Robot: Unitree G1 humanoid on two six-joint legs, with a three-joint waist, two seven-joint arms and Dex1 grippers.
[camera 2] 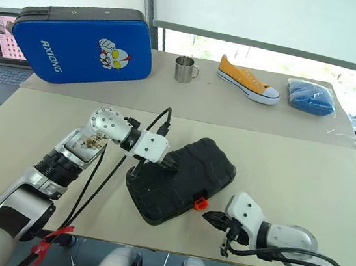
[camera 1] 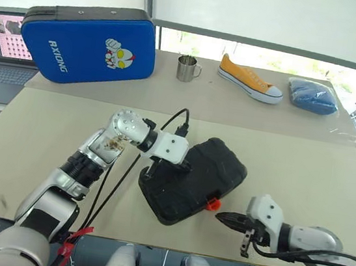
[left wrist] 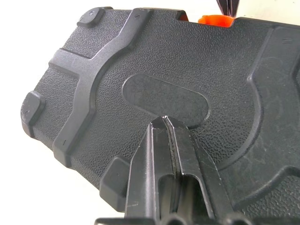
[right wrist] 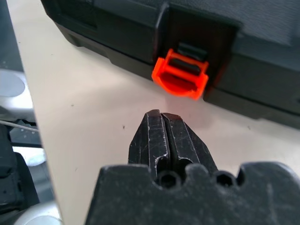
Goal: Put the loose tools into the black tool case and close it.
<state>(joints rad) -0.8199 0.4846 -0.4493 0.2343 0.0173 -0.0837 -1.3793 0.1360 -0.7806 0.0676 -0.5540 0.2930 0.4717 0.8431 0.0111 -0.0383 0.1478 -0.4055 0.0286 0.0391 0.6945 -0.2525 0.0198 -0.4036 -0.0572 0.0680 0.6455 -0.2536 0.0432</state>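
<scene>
My left gripper [left wrist: 165, 123] is pinched closed, angled downward; my right gripper [right wrist: 162, 117], likewise closed, points forward-left.

The two eye views look from the robot's head forward and down over the beige surface [camera 1: 305, 163], a little apart sideways, and both share the closed flat black moulded-plastic tool case [camera 1: 202, 175] near the front edge and the big blue cartoon-printed case [camera 1: 91, 43] at the far side. The left wrist view looks along its two black fingers [left wrist: 159, 154] from very near onto the textured lid of the black case [left wrist: 140, 70]. The right wrist view looks low and close along its own fingers [right wrist: 166, 140] at the small orange plastic latch [right wrist: 182, 77] on the case's front wall, which the left wrist view also catches at the lid's far edge [left wrist: 215, 19].
</scene>
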